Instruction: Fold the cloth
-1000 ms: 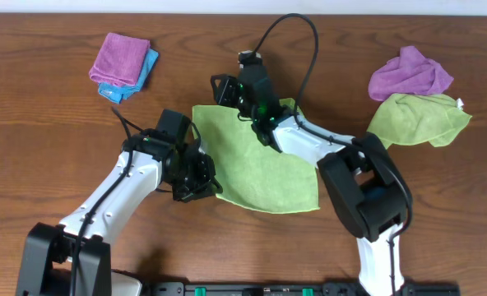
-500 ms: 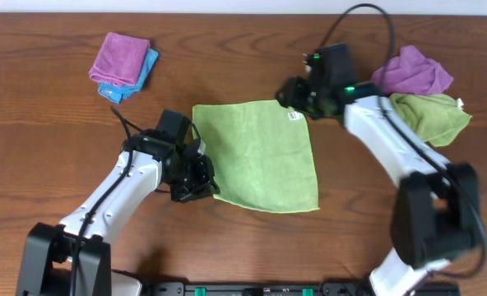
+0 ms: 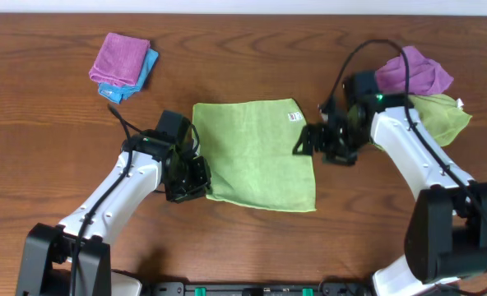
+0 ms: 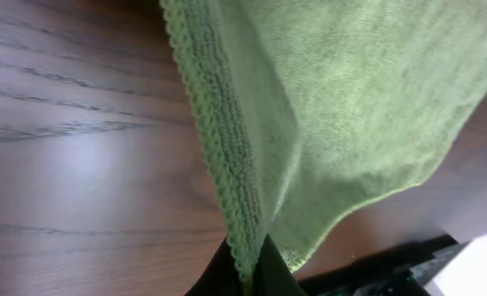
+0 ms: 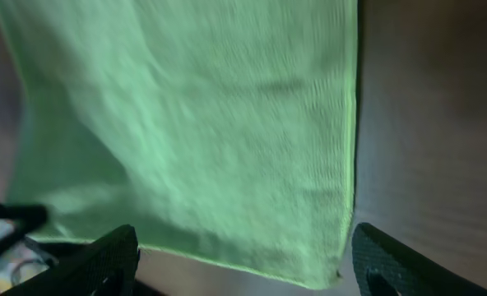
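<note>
Cloth (image 3: 256,156) lies spread flat in the middle of the desk (image 3: 54,115), one layer, no fold made yet.

Left pincer (image 3: 201,179): clenched on the cloth at its near left corner. In the wrist view the hemmed edge runs straight down between the fingertips (image 4: 227,279), and the corner looks slightly raised off the wood.

Right pincer (image 3: 307,144): released, fingers (image 5: 116,255) spread wide. It sits just beside the cloth's right edge, roughly halfway along it. The wrist view is blurred; I cannot tell whether it touches the cloth, but nothing is held.

Elsewhere: a folded purple cloth (image 3: 118,56) on a blue one (image 3: 143,72) toward the far left corner, and a crumpled purple cloth (image 3: 410,74) and a duller green cloth (image 3: 420,117) toward the far right corner. All are well apart from the work.

Step, as I judge it: taking hold for the first fold, with one corner secured and the other not.

Next move probably calls for:
- the right pincer to shift along the right edge to the near right corner and close on a single layer;
- both arms then to lift together and carry the near edge over to the far edge, keeping the corners level so the edges line up.
</note>
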Action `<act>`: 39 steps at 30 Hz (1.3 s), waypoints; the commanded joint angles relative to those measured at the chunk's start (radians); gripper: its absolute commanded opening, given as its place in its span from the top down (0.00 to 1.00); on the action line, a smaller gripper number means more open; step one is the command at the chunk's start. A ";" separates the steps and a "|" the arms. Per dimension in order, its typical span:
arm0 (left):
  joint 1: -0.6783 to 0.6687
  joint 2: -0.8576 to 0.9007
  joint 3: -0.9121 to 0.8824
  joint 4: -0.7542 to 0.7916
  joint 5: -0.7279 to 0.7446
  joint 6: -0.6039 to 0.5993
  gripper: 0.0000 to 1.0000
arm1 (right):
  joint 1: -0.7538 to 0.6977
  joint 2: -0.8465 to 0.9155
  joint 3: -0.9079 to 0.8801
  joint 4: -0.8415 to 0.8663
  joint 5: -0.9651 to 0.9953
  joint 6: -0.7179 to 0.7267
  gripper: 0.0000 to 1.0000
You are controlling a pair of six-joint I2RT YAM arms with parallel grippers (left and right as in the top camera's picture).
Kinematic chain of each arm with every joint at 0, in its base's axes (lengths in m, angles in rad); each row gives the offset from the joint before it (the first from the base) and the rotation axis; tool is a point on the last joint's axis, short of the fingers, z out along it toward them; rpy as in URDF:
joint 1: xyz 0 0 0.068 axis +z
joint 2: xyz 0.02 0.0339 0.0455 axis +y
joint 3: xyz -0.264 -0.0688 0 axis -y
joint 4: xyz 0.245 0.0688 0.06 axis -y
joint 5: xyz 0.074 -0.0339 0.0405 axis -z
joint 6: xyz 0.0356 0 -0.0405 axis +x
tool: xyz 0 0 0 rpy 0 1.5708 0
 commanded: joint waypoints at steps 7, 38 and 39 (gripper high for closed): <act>0.003 -0.011 -0.070 -0.008 -0.076 0.021 0.94 | -0.017 0.000 -0.169 -0.013 -0.042 -0.047 0.16; 0.015 -0.016 -0.088 0.002 -0.013 0.013 0.94 | 0.031 -0.006 -0.411 0.274 -0.142 0.085 0.99; 0.023 -0.021 -0.085 0.002 -0.007 0.013 0.94 | 0.029 -0.015 -0.411 0.274 -0.140 0.084 0.99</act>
